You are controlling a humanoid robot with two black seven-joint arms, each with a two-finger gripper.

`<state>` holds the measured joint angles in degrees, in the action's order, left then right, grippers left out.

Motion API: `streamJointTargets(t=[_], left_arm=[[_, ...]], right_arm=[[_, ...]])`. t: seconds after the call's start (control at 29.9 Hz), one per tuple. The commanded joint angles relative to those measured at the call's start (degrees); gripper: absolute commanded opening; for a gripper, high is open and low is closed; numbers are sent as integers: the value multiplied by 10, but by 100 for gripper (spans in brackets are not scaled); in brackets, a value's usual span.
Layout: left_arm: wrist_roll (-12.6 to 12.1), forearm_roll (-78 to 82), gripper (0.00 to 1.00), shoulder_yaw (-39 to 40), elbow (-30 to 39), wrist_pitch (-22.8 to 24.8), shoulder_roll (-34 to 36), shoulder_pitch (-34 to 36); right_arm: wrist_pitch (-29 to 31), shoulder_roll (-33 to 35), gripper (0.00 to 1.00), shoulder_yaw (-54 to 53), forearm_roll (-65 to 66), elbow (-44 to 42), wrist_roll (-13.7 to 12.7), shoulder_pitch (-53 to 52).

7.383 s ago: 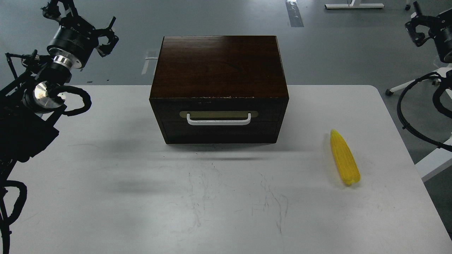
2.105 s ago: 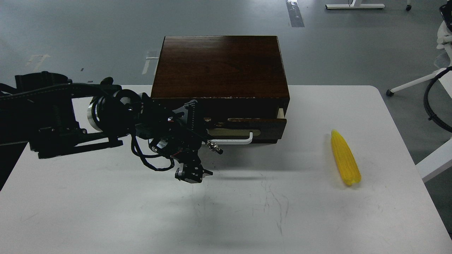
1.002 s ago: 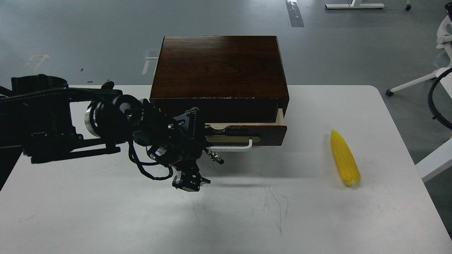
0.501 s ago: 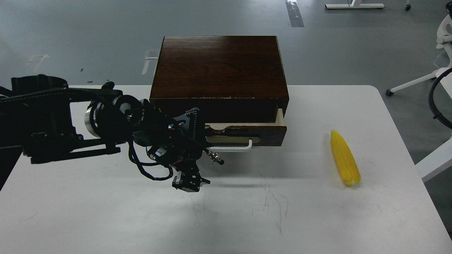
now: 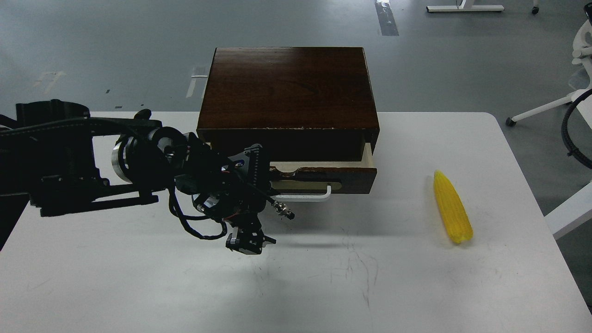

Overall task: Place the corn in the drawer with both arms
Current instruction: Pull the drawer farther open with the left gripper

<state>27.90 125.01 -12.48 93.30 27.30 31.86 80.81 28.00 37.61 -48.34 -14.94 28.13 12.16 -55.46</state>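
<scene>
With the drawer (image 5: 319,173) only part open, my left fingers (image 5: 266,192), state indiscernible, sit at its handle (image 5: 305,196); opening wider is next, I judge, before fetching the corn (image 5: 452,213).

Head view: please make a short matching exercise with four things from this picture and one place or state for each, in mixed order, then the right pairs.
Things:
1. corn
2. drawer
3. left gripper
4. box

Places or states:
A. pulled partly out
B. at the white handle
C. lying on the table, right side
D. standing at the table's far middle

Pairs: 1-C, 2-A, 3-B, 4-D
</scene>
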Motion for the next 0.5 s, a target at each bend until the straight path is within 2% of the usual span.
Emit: streamJointTargets(t=[0.0,0.07,0.23,0.3,0.47], left_arm=[[-12,0,89,0,-1,0,-4,-1],[-25,0,89,0,-1,0,-5,-1],[-84,0,90,0,-1,0,-7,-1],[-94,0,90,0,-1,0,-10,-1],[-94,0,90,0,-1,0,-16,0]], right_arm=[[0,0,100,0,0,0,0,0],[0,0,100,0,0,0,1,0],[0,0,100,0,0,0,1,0],[0,0,100,-1,0,0,1,0],[0,0,100,-1,0,0,1,0]])
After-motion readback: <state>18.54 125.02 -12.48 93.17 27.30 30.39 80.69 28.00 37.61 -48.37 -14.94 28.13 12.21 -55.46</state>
